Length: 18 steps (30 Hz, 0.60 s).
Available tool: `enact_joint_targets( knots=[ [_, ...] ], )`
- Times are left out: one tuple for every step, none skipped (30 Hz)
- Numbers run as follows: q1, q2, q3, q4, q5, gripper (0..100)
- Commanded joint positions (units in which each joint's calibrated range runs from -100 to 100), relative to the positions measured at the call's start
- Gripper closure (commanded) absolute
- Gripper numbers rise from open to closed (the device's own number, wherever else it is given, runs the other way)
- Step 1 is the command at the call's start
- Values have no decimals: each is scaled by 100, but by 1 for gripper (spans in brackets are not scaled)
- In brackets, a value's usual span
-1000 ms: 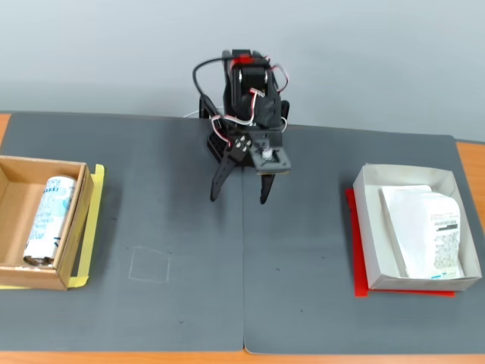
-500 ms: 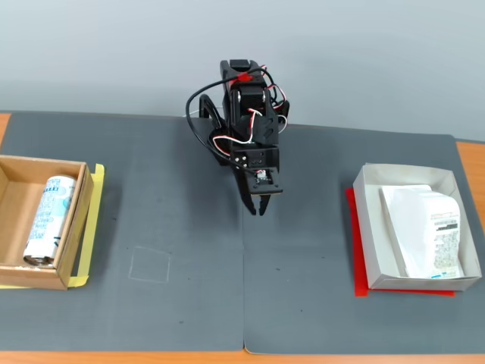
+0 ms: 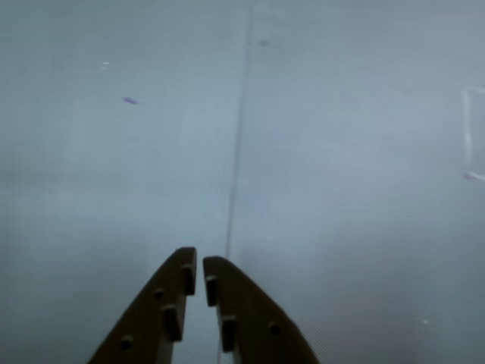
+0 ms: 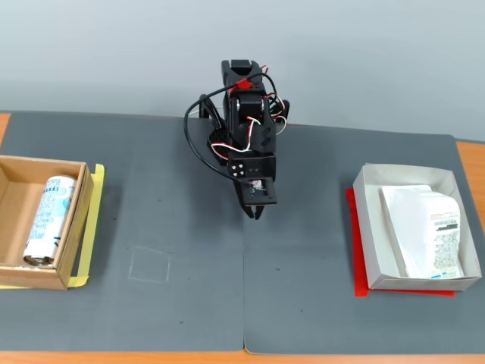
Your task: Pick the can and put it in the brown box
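Near edge, fixed view: two grey mats point(image 4: 167, 303) side by side. Midway, left: one brown box point(image 4: 10, 220), one can point(image 4: 45, 220) lying inside. Right: one white box point(image 4: 371, 243), one white packet point(image 4: 428, 231) within. Farther back, centre: one gripper point(image 4: 255, 212), fingers nearly closed on nothing in wrist view point(image 3: 199, 265).

1. I see a wooden table point(image 4: 470, 155) covered by two dark grey mats point(image 4: 174, 303), their seam running down the middle.
2. At the fixed view's left, the brown box point(image 4: 79, 220) rests on yellow paper point(image 4: 92, 227).
3. At right, a white box point(image 4: 364, 243) sits on red paper point(image 4: 353, 227).
4. The arm's base point(image 4: 220, 140) stands at the mats' far edge.
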Motion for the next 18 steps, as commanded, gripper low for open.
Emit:
enact_joint_targets(
  knots=[
    [271,-68,-44,17,-18,99],
    [303,-68,-44,17,-18,99],
    [328,-76,-44,34,-18,99],
    [328,-76,-53,104,-18,99],
    [319,-84,-71,182,-18,99],
    [303,-84,-99,269,-18,99],
    [303,-84,-117,381,-18,99],
    [303,-84,-135,459,-18,99],
    [303,-84,-135,494,-18,99],
    [311,-84,-144,511,-18,99],
    [311,-84,-162,538,-18,99],
    [311,-84,-171,555,-18,99],
    [311,-84,-180,607,-18,99],
    [311,-84,-189,659,-18,99],
    [311,-84,-198,711,-18,99],
    [311,-84,-207,754,-18,99],
    [311,-93,-225,815,-18,99],
    [311,-93,-252,867,-7,99]
  ],
)
